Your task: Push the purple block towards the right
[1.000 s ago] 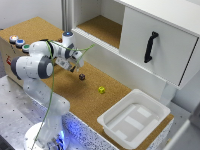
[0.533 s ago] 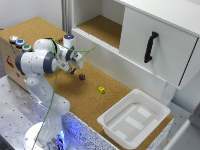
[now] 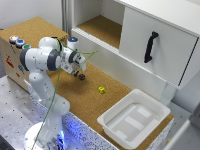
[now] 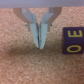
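- One white tray (image 3: 114, 125), rectangular and shallow, at the near corner of the cork worktop (image 3: 75, 92), toward the exterior view's right.
- One robot arm (image 3: 42, 60), white, base off the worktop's near-left edge, reaching over the cork.
- One small yellow-green block (image 3: 101, 90), alone on open cork between tray and gripper, well apart from both.
- One gripper (image 3: 79, 74), low over the middle of the worktop; in the wrist view (image 4: 39, 44) fingers (image 4: 34, 31) pressed together, tips nearly meeting just above the cork, pinching nothing.
- One purple block (image 3: 81, 77), tiny and dark, on the cork just beside the fingertips; in the wrist view (image 4: 74, 40) a purple cube with yellow markings, beside the fingers with a narrow gap, not touching.
- One white cabinet (image 3: 150, 35) along the far edge: one open compartment with cork floor, one shut door with one black handle (image 3: 150, 46).
- Three coloured buttons (image 3: 18, 42) on a box at the worktop's left edge.
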Available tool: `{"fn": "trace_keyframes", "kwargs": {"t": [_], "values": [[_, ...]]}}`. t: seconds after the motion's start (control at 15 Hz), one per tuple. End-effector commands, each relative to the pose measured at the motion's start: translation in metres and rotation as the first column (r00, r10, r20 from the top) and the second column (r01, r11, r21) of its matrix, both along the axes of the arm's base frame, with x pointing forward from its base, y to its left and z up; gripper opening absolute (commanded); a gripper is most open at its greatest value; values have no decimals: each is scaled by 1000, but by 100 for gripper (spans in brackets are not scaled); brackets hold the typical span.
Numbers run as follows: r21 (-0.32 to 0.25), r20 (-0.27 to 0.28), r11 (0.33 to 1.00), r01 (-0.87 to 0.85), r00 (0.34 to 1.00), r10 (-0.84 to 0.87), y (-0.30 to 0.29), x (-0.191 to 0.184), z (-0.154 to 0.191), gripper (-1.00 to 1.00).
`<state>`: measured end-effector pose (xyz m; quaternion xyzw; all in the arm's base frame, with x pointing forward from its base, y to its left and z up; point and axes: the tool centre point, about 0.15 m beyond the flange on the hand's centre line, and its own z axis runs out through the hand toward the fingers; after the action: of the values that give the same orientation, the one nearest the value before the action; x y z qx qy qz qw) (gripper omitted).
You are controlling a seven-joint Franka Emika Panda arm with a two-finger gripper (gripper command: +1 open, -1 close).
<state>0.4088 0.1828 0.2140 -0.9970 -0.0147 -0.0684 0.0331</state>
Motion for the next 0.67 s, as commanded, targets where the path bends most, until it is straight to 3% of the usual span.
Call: {"fn": "trace_keyframes", "kwargs": {"t": [0.0, 0.6], "values": [[-30, -45, 999, 27, 999, -28, -38, 4, -8, -100], [-77, -22, 989, 126, 991, -128, -102, 14, -2, -100]]}}
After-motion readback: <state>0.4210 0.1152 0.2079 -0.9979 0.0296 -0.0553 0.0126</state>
